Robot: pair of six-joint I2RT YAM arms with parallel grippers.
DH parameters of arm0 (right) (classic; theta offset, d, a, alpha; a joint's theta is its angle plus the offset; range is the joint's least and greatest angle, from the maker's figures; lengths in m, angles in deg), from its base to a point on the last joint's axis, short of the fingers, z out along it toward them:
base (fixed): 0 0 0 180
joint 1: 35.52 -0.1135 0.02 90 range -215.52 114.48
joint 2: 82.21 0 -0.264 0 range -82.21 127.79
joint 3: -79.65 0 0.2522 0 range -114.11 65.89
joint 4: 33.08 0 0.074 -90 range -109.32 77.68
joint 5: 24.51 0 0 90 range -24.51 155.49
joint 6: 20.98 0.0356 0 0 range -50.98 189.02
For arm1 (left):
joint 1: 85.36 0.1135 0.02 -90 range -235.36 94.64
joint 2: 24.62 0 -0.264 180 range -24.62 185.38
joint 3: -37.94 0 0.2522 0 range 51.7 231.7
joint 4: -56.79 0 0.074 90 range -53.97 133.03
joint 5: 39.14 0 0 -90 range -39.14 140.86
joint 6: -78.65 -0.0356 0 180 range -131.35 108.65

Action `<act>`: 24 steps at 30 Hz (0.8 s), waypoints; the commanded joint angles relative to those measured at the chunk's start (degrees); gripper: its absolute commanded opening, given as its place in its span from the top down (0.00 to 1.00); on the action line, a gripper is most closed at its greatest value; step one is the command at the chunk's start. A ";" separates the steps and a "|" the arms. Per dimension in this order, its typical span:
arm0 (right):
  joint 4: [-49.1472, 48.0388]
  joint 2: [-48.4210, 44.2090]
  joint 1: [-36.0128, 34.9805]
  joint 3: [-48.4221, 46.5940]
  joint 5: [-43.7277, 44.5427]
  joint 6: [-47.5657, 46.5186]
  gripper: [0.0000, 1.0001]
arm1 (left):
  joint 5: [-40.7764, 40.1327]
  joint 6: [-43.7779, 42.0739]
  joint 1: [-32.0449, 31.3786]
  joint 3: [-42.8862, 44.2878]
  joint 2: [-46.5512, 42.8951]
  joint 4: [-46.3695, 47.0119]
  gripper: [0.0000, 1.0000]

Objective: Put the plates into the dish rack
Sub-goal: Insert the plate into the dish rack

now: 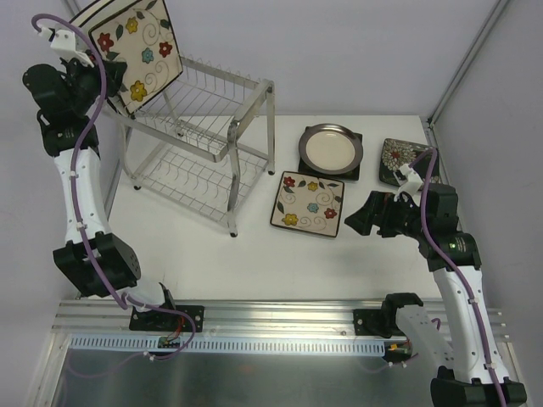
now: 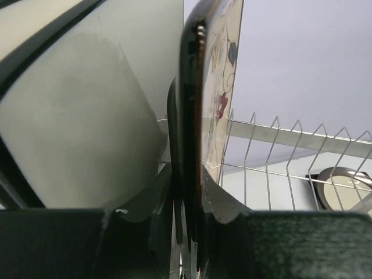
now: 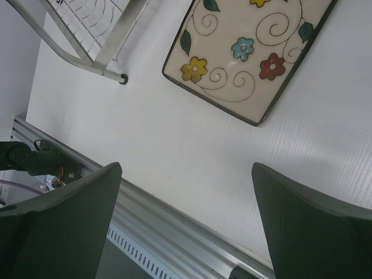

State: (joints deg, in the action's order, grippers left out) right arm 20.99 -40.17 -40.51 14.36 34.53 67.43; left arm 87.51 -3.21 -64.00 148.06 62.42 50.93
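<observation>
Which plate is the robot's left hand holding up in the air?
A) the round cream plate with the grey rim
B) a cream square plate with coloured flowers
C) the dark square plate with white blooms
B: the left hand grips the cream square plate with coloured flowers, raised beside the silver wire dish rack.

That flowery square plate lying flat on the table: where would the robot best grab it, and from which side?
Probably the thin dark rim on its right edge, approached low from the right. The flowered plate lies flat, so only the rim can be pinched; that edge faces the open right end effector, and the round plate crowds its far side.
</observation>
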 commanded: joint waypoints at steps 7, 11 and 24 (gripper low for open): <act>-1.99 -1.00 -0.63 -1.03 -1.38 -0.79 0.00 | -3.59 0.12 0.43 0.15 -5.75 12.23 0.69; -1.82 -1.17 -0.72 -1.03 -1.30 -0.70 0.00 | -3.95 0.47 0.43 0.06 -5.83 12.31 0.64; -2.08 -1.35 -1.16 -1.03 -1.12 -0.70 0.00 | -5.88 2.40 0.34 -1.43 -7.68 12.23 0.30</act>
State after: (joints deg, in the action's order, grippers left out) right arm 20.80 -41.00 -41.15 14.36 34.55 67.43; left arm 82.70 -1.57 -63.93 146.66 57.85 58.45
